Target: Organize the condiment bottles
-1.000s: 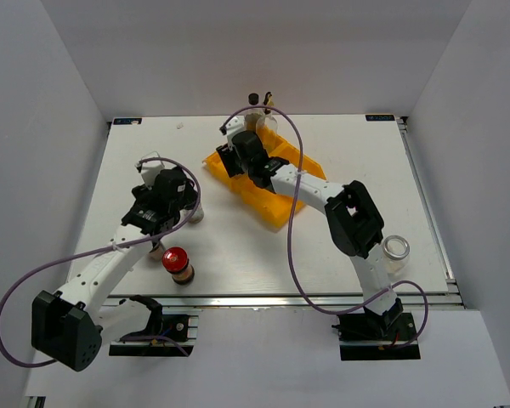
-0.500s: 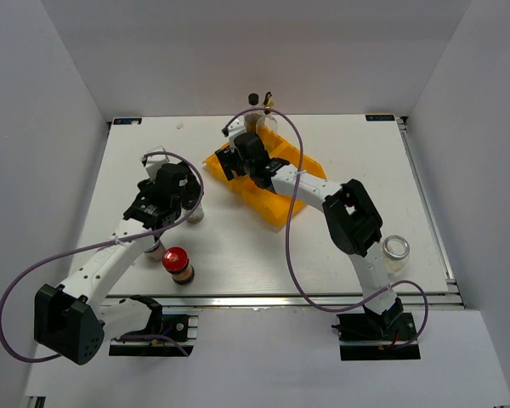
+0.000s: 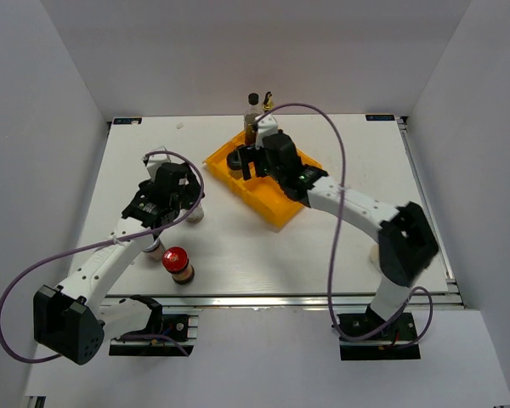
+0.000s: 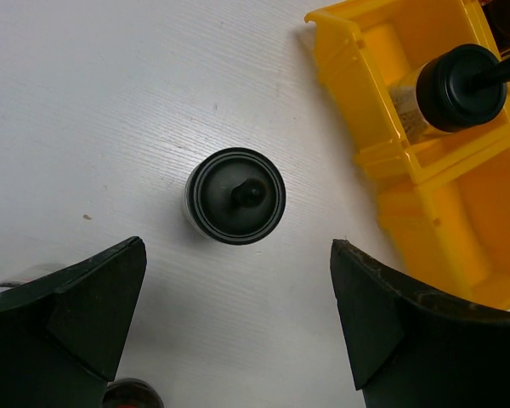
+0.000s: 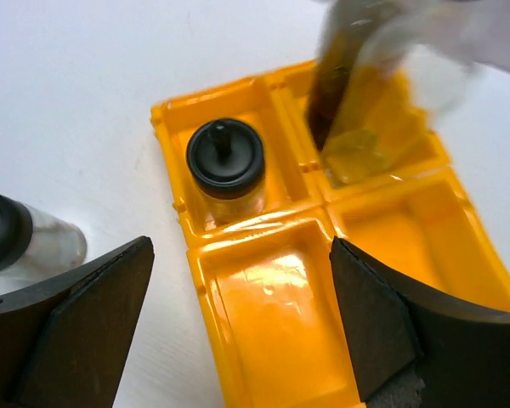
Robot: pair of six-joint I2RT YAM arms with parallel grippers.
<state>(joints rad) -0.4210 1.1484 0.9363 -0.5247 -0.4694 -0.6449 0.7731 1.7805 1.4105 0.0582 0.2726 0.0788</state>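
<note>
- table (image 3: 365, 170): white and matte with a faint grain, so a jar should slide a little if it gets nudged.
- tray (image 3: 276, 208): glossy yellow plastic with thin walls and four compartments, sitting askew at the far middle. the two compartments nearest the right claw show bare floor, and i'd aim the next jar at one of those.
- left claw (image 4: 236, 255): fingers wide apart and gripping nothing, hovering right over the black-lid jar. from here i'd come straight down and keep centred. the fingers should close on the glass body below the lid, not on the lid's rim.
- right claw (image 5: 242, 246): also spread and holding nothing, hanging above the tray. it would do well to keep out of the left arm's path.
- tall bottles (image 3: 253, 119): one dark and one clear, slim and upright at the tray's far end. they are too blurred in the wrist view to tell which compartment.
- black-lid jar (image 4: 238, 195): short, round, clear glass under a ridged black lid with a small centre knob. it stands on the table near the tray but apart from it. the sides are smooth and could twist in a loose grip.
- twin jar (image 5: 225, 157): same build, upright in one tray compartment.
- red-lid jar (image 3: 177, 262): small with a shiny cap, near the table's front edge.
</note>
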